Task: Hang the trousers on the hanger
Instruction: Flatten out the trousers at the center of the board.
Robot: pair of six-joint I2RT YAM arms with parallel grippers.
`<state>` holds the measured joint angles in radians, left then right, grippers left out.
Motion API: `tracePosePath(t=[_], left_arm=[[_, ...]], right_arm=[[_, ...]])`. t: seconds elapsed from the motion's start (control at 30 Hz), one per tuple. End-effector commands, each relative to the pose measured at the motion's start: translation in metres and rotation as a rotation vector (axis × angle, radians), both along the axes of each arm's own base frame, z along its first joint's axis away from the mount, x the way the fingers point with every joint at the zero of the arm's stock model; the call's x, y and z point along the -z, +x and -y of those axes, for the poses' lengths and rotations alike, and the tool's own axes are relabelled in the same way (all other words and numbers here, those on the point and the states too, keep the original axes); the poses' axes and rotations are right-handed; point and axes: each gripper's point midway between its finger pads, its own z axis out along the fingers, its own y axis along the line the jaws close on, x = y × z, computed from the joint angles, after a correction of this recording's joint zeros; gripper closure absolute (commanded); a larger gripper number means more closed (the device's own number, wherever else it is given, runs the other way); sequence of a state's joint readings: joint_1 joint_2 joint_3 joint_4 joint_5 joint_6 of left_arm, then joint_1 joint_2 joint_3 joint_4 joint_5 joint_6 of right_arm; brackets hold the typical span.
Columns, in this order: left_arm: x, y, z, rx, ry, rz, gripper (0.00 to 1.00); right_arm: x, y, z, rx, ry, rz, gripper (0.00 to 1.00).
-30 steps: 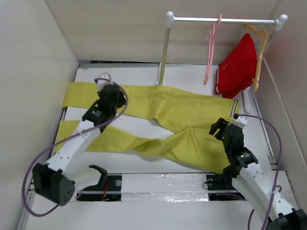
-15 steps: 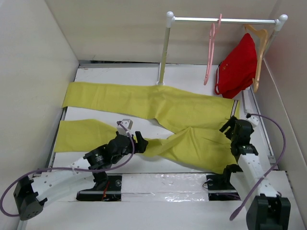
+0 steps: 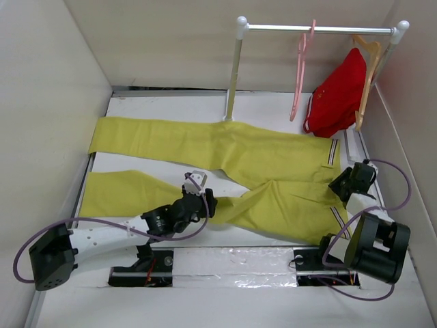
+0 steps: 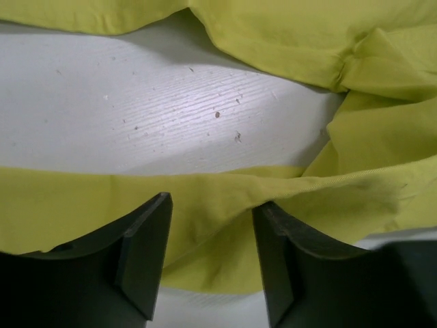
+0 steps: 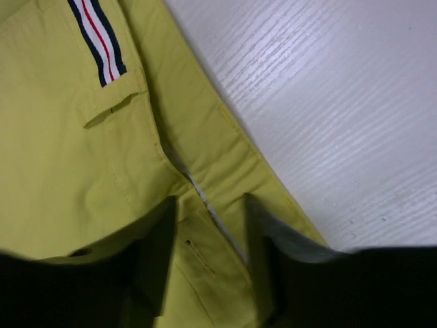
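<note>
**A:** Where are the trousers?

**B:** The yellow trousers [image 3: 259, 160] lie spread flat on the white worktop [image 3: 164, 108], with the legs pointing left and the waistband at the right.

**A:** And the tools?

**B:** The left tool [image 3: 205, 203] sits low at the near leg's edge, close to the crotch. Its fingers are apart, with a fold of cloth between them, unpinched. The right tool [image 3: 345, 183] is at the waistband opening, fingers likewise spread over the cloth.

**A:** The hanger?

**B:** The pink hanger [image 3: 299, 75] hangs on the rail [image 3: 321, 29] at the back, well apart from both tools.
</note>
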<state>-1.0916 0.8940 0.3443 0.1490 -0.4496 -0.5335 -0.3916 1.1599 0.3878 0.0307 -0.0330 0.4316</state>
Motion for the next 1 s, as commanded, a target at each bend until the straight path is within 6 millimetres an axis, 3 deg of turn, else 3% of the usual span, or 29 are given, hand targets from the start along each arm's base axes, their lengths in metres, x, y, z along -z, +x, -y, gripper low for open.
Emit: tracePosePath(t=[0.0,0.1,0.13,0.23,0.3,0.37,0.47,0.5,0.57,0.6,0.63,0.67,0.7,0.73,0.77,0.8,0.83,0.87,0.93,0.97], left_arm=[[-0.022,0.013,0.018,0.016,-0.043,0.084,0.56],[-0.021,0.017,0.026,0.024,-0.032,0.092,0.72],[-0.023,0.019,0.028,0.022,-0.034,0.099,0.77],[-0.023,0.037,0.027,-0.014,-0.034,0.088,0.9],[-0.028,0.047,0.03,-0.023,-0.041,0.089,1.0],[-0.032,0.062,0.024,-0.059,-0.031,0.09,1.0],[-0.059,0.088,0.022,-0.127,-0.044,0.119,1.0],[-0.063,0.095,0.02,-0.145,-0.039,0.128,1.0],[-0.066,0.111,0.017,-0.171,-0.024,0.14,1.0],[-0.078,0.119,0.02,-0.175,-0.029,0.155,1.0],[-0.07,0.125,0.021,-0.178,0.003,0.142,1.0],[-0.08,0.132,0.026,-0.179,0.003,0.159,1.0],[-0.079,0.142,0.019,-0.225,0.032,0.168,1.0],[-0.076,0.15,0.013,-0.252,0.068,0.168,1.0],[-0.062,0.158,0.01,-0.276,0.114,0.15,1.0],[-0.067,0.172,0.001,-0.324,0.122,0.155,1.0],[-0.054,0.18,-0.003,-0.338,0.155,0.134,1.0],[-0.057,0.19,-0.004,-0.354,0.143,0.136,1.0],[-0.055,0.208,-0.014,-0.383,0.122,0.12,0.99],[-0.049,0.214,-0.016,-0.398,0.116,0.105,1.0]], right_arm=[[-0.017,0.027,-0.009,-0.105,0.047,0.1,0.73],[-0.029,0.043,-0.009,-0.125,0.076,0.151,0.98],[-0.045,0.056,-0.005,-0.134,0.063,0.196,1.0],[-0.057,0.076,0.001,-0.106,0.09,0.243,1.0],[-0.079,0.097,0.006,-0.114,0.095,0.307,1.0],[-0.092,0.11,0.011,-0.115,0.09,0.334,1.0],[-0.107,0.113,0.016,-0.088,0.05,0.361,1.0],[-0.106,0.11,0.02,-0.067,0.029,0.356,1.0],[-0.109,0.107,0.0,-0.111,0.021,0.352,0.94],[-0.112,0.098,-0.012,-0.145,0.007,0.369,0.93],[-0.115,0.094,-0.023,-0.173,-0.005,0.384,0.93],[-0.115,0.09,-0.045,-0.229,-0.007,0.392,0.92],[-0.129,0.082,-0.058,-0.27,-0.035,0.439,0.88],[-0.114,0.07,-0.073,-0.31,-0.034,0.421,0.86],[-0.111,0.063,-0.095,-0.378,-0.039,0.421,0.83],[-0.118,0.054,-0.1,-0.394,-0.076,0.445,0.8],[-0.097,0.039,-0.107,-0.414,-0.068,0.387,0.78],[-0.092,0.032,-0.111,-0.428,-0.071,0.372,0.76],[-0.09,0.017,-0.104,-0.38,-0.117,0.36,0.65],[-0.075,0.006,-0.095,-0.34,-0.133,0.307,0.56]])
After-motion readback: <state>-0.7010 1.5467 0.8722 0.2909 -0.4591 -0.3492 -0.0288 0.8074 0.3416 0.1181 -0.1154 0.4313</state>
